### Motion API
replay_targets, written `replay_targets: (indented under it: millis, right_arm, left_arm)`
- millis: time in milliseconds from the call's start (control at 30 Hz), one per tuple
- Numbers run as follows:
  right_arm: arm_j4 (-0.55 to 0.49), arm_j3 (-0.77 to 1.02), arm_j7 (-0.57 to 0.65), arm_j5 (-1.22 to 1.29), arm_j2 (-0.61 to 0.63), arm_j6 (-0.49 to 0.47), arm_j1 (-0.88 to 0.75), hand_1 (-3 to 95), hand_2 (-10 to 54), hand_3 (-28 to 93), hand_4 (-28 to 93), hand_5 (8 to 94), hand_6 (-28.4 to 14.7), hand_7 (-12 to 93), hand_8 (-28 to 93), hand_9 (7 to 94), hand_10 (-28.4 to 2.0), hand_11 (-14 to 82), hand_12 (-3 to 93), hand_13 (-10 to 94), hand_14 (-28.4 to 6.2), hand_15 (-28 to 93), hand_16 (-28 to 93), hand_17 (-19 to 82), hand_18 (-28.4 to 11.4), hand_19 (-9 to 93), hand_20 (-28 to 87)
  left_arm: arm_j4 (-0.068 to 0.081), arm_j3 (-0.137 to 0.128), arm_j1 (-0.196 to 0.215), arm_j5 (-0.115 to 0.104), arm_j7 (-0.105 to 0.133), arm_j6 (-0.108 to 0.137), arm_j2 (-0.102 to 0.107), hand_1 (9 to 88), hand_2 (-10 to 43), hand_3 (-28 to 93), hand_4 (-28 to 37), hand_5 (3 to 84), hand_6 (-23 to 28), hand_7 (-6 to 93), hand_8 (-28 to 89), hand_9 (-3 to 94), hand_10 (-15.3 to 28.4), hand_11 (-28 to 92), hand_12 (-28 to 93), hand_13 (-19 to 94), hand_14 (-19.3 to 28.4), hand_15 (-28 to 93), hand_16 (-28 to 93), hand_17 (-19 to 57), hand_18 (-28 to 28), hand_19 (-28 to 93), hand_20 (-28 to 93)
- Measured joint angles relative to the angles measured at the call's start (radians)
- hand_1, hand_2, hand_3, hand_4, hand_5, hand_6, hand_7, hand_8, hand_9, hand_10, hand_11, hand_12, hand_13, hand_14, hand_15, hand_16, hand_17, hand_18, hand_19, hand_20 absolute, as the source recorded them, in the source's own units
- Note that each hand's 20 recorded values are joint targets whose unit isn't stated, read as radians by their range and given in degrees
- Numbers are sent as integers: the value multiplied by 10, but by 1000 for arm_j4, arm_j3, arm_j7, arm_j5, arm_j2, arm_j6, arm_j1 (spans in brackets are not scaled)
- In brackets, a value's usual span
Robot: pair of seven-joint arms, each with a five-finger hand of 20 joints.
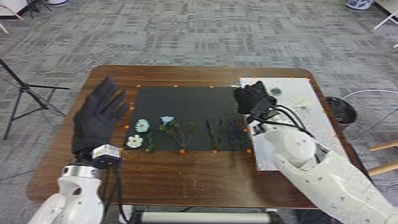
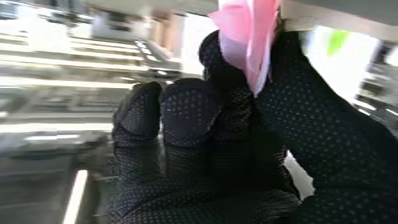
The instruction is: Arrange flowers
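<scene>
My right hand (image 1: 252,97) is over the right edge of the black mat (image 1: 182,100), beside the white board (image 1: 320,125). In the right wrist view, this hand (image 2: 191,115) pinches a soft pink petal-like piece (image 2: 244,30) between thumb and fingers; what it belongs to is hidden. At the left of the mat lie a pale blue-green flower (image 1: 142,125), a white flower (image 1: 134,141) and a light blue flower (image 1: 167,120) with green stems. Dark stems (image 1: 210,132) lie farther right. My left hand (image 1: 98,117) is left of the mat, fingers straight, holding nothing.
Small flowers (image 1: 300,103) lie on the white board. Orange marks dot the mat's border and the brown table (image 1: 195,175). A dark bin (image 1: 341,110) stands past the table's right edge, and a black tripod (image 1: 25,86) stands on the floor at the left.
</scene>
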Motion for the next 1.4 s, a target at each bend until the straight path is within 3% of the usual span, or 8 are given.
replay_targets:
  millis: [200, 400, 800, 1400]
  right_arm:
    - [34, -72, -59, -14, -169, -5, 93, 516, -95, 831, -282, 670, 8, 551, 17, 795, -40, 274, 546, 672, -30, 665, 467, 299, -178, 815, 493]
    - [52, -91, -121, -51, -284, -27, 100, 520, -95, 824, -282, 669, 10, 550, 9, 796, -38, 266, 545, 670, -25, 655, 474, 297, -174, 810, 492]
    - [46, -135, -146, -90, -278, -57, 27, 523, -95, 817, -283, 665, 16, 553, 1, 798, -36, 257, 542, 668, -23, 647, 478, 293, -174, 807, 494]
    - [112, -146, -149, -164, -306, 61, 33, 524, -95, 811, -283, 662, 17, 555, 6, 798, -35, 254, 546, 666, -26, 651, 481, 291, -175, 806, 499]
  left_arm:
    - [3, -7, 10, 0, -5, 2, 25, 243, -2, 668, -283, 271, 22, 188, -102, 231, 108, 126, 166, 190, 131, 139, 66, -131, 200, 422, 80]
    - [4, -7, -1, -1, -5, 10, 29, 243, -3, 669, -283, 271, 23, 189, -102, 231, 108, 125, 166, 190, 131, 139, 66, -131, 200, 422, 80]
    - [1, -22, 3, -1, -4, 9, 29, 243, -2, 668, -283, 271, 23, 191, -104, 231, 108, 126, 166, 190, 131, 140, 66, -131, 200, 422, 80]
    - [2, -21, -2, -1, -1, 8, 29, 243, -2, 669, -283, 271, 23, 189, -103, 231, 109, 124, 167, 190, 130, 142, 66, -132, 200, 422, 80]
